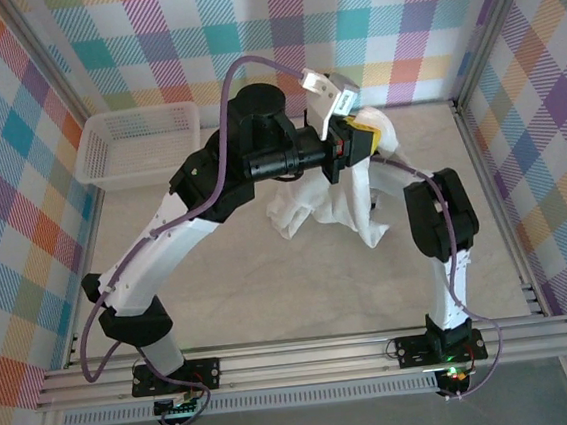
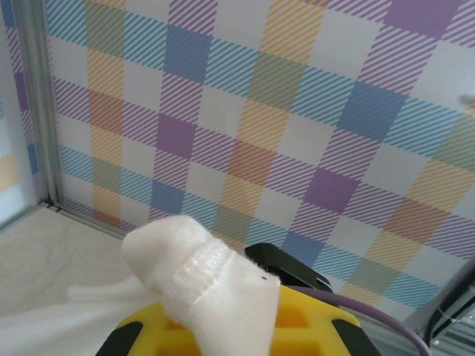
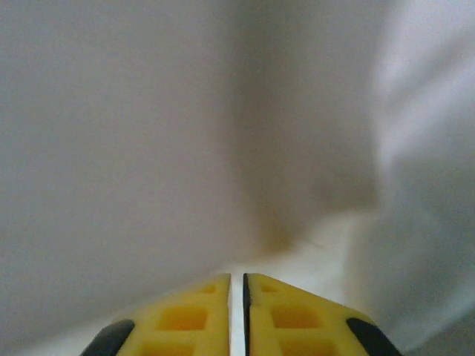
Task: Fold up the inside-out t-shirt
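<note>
White inside-out t-shirt [image 1: 331, 203] hoisted by left gripper [image 1: 365, 134].
Left jaws clamped on a hemmed bunch of cloth, held high toward the back wall; the rest hangs down to the table [image 1: 270, 284], centre-right. Right gripper [image 3: 237, 300]: fingers all but together, cloth just ahead; cannot tell whether any is pinched. Mesh basket [image 1: 109, 169] back-left, well apart.

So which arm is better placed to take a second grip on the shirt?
Right, probably: the left hand holds the t-shirt aloft, while the right hand, closed, faces its hanging cloth up close.
</note>
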